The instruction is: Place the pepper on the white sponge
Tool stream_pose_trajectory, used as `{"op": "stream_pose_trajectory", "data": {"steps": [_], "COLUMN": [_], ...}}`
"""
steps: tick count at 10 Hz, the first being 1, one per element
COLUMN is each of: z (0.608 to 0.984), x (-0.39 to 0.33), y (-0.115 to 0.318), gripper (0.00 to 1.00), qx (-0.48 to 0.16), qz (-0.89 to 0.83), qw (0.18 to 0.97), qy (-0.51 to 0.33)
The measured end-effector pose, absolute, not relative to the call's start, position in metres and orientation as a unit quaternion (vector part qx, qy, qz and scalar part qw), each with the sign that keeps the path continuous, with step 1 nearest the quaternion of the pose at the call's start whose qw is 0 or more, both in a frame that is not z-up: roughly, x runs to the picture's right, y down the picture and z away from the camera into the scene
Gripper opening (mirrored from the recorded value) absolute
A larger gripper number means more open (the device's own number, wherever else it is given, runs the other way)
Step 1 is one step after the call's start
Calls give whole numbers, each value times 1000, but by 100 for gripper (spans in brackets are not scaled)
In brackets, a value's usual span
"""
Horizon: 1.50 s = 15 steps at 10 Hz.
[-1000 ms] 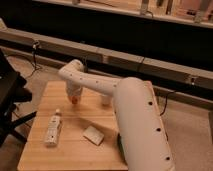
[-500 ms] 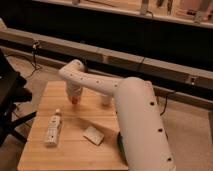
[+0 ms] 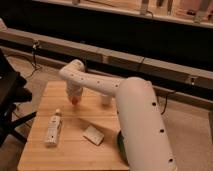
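The pepper (image 3: 75,100) is a tiny red-orange rounded thing at the tip of my gripper (image 3: 74,96), over the far left part of the wooden table (image 3: 70,150). The gripper hangs down from the white arm (image 3: 135,115), which reaches from the lower right across the table. The white sponge (image 3: 93,134) is a small flat off-white square lying on the table, nearer the front and to the right of the gripper. The pepper is well apart from the sponge.
A long white bottle with a label (image 3: 53,129) lies on the left of the table. A small white cup-like object (image 3: 105,99) stands behind the arm. A green bowl edge (image 3: 120,145) peeks out under the arm. A dark chair (image 3: 10,95) stands at the left.
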<state>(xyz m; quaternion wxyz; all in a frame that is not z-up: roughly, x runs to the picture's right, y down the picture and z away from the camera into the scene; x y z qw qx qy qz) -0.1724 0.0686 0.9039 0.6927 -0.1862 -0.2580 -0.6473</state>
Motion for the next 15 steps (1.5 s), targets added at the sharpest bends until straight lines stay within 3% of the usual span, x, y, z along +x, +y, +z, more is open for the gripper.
{"op": "stream_pose_trajectory", "data": {"steps": [15], "z": [889], "x": [-158], "y": [77], "gripper": [1], "qx": [-183], "qz": [-649], "qw": [690], "qy": [-264]}}
